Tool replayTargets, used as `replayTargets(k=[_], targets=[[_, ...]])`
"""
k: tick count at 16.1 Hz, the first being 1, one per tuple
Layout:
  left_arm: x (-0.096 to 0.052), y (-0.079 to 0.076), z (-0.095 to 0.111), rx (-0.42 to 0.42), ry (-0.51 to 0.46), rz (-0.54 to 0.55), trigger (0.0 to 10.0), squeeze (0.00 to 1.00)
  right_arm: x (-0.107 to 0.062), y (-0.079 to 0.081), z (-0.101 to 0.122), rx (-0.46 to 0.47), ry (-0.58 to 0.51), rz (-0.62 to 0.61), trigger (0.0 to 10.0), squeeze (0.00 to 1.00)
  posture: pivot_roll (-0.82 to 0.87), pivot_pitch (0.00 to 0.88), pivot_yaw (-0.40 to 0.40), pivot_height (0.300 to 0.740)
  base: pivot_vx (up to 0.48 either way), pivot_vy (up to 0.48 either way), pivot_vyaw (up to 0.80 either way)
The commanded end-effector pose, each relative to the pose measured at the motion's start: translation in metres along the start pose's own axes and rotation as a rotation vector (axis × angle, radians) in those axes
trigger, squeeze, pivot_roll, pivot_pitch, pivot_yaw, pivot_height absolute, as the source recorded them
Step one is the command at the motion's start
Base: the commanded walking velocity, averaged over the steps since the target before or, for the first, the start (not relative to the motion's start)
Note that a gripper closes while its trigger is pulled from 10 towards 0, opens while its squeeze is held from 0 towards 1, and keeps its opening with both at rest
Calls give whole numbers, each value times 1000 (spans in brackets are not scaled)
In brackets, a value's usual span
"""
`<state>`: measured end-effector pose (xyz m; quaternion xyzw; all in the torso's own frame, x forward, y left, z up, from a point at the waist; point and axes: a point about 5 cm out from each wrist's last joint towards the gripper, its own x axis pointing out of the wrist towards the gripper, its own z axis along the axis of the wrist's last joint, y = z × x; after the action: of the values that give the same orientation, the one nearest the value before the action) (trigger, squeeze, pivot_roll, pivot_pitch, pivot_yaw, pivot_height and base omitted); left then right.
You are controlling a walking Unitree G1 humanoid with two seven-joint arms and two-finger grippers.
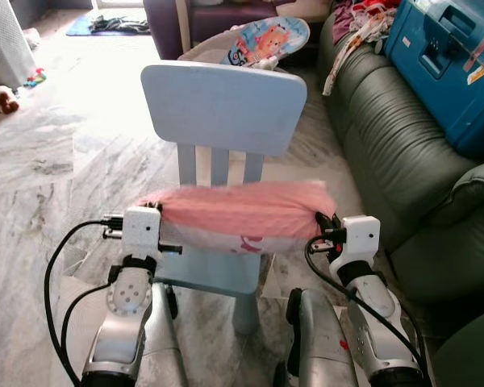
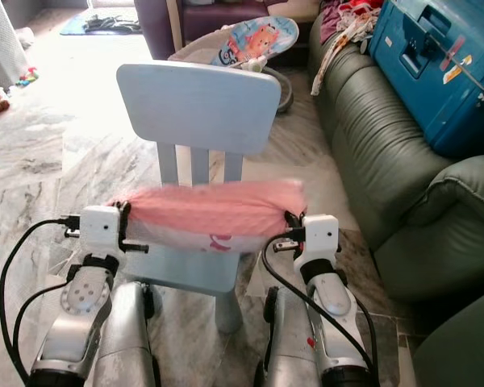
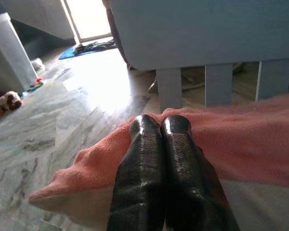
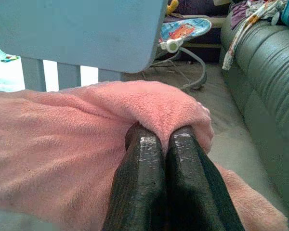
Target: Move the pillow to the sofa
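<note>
A fuzzy pink pillow [image 1: 242, 211] with a white underside hangs over the seat of a light blue child's chair [image 1: 223, 109], held at both ends. My left gripper [image 3: 160, 126] is shut on its left end, the fingers pinching the pink fabric. At the other end my right gripper [image 4: 163, 138] is shut on the pillow [image 4: 62, 144] too. The dark green sofa [image 1: 395, 137] runs along the right side, its nearest cushion just beyond my right arm.
A blue suitcase [image 1: 456, 56] lies on the sofa's far part, with loose clothes [image 1: 359, 28] beside it. A baby bouncer [image 1: 266, 40] stands behind the chair. A soft toy [image 1: 0, 101] and a white cabinet [image 1: 4, 40] sit at the far left on the marble floor.
</note>
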<state>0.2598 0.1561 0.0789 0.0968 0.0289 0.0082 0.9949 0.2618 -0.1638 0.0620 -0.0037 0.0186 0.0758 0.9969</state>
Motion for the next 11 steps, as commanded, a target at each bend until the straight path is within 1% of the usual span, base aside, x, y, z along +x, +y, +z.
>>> replayTargets(k=[1,6,10,11], targets=[[2,0,8,11,-26,9,10000,0,3,-1,10,-1,-35,-6,10000,0,44,0,-10,567,0,0,0],[4,-1,8,18,-17,22,10000,0,3,-1,10,8,-21,4,10000,0,40,0,-6,635,0,0,0],[4,-3,7,25,-11,24,10000,0,2,0,10,12,-17,8,10000,0,34,0,-6,674,0,0,0],[5,-3,7,40,-6,32,10000,0,2,1,10,16,-14,15,10000,0,34,0,-6,688,0,0,0]])
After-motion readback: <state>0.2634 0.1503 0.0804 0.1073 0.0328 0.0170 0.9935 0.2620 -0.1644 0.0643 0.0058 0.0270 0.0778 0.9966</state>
